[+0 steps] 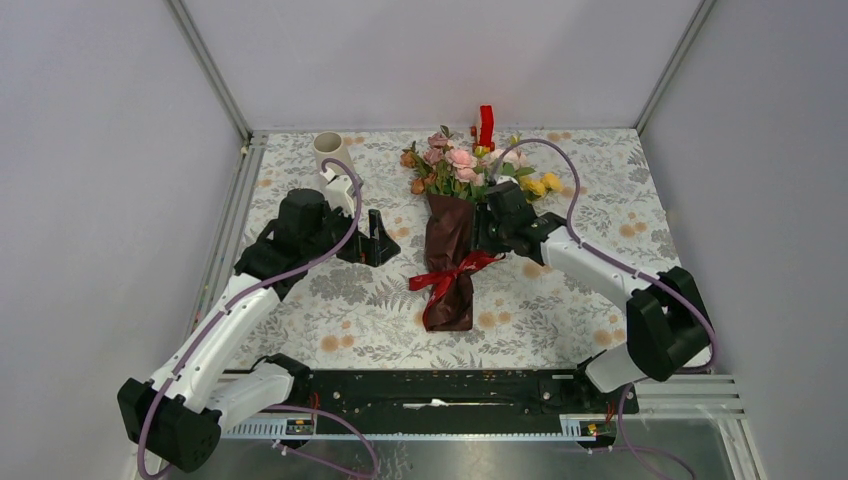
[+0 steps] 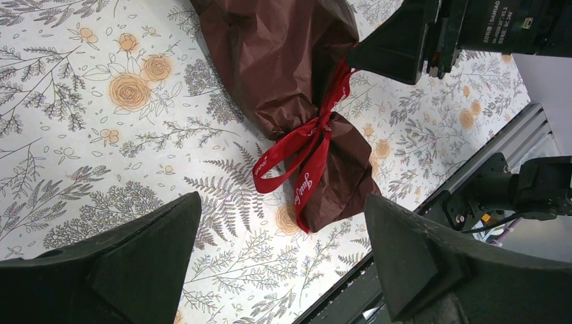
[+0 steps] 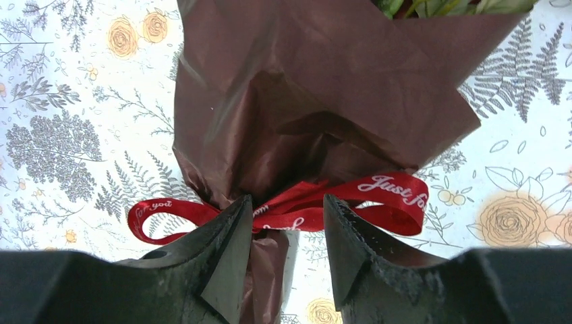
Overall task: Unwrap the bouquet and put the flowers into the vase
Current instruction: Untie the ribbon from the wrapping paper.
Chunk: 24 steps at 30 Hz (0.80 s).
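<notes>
The bouquet lies in mid-table, its flowers pointing to the far side. Dark red wrapping paper is tied with a red ribbon printed in white. My right gripper sits at the bouquet's right side. In the right wrist view its fingers stand partly apart astride the ribbon knot, not clamped. My left gripper hovers wide open left of the bouquet, nothing between its fingers. The cream-white vase stands upright at the far left.
A small red and yellow block stands behind the flowers at the far edge. A metal rail runs along the near edge. Grey walls close in the table on three sides.
</notes>
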Each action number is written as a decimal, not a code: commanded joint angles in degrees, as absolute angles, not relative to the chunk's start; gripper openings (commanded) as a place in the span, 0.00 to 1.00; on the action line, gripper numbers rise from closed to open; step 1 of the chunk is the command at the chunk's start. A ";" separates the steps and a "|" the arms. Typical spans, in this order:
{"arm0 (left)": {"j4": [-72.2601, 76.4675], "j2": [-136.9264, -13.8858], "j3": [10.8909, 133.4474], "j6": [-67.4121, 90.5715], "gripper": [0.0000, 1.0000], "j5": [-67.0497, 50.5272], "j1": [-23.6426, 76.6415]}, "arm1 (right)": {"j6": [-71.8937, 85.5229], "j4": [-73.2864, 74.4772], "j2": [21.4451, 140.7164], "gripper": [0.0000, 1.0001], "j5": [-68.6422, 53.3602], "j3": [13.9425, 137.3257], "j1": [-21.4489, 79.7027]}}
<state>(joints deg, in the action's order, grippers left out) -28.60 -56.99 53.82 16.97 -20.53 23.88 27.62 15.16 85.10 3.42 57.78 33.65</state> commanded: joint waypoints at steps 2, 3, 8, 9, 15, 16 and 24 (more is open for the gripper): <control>-25.84 -55.86 53.27 17.14 0.99 -21.21 23.64 | 24.71 15.92 89.62 0.50 3.54 64.23 34.09; -25.84 -55.82 53.26 17.06 0.99 -21.04 23.60 | 24.51 16.21 90.64 0.50 3.58 65.03 34.10; -25.84 -55.77 53.17 17.05 0.99 -20.78 23.64 | 24.79 16.29 93.17 0.50 3.67 64.88 34.09; -25.84 -55.81 53.17 17.05 0.99 -20.92 23.64 | 24.96 16.23 93.22 0.50 3.69 64.38 34.03; -25.84 -55.90 53.18 17.14 0.99 -21.42 23.64 | 26.22 13.55 92.87 0.51 2.11 60.49 34.10; -25.84 -55.90 53.18 17.14 0.99 -21.44 23.64 | 26.35 13.15 92.69 0.51 1.71 59.72 34.07; -25.84 -55.62 53.09 17.14 0.99 -21.44 23.64 | 28.29 12.52 90.85 0.52 0.29 55.75 34.09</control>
<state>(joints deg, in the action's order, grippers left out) -28.60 -56.97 53.30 16.95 -20.56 23.88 26.39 13.61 93.25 2.02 57.58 33.65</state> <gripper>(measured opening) 0.989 0.514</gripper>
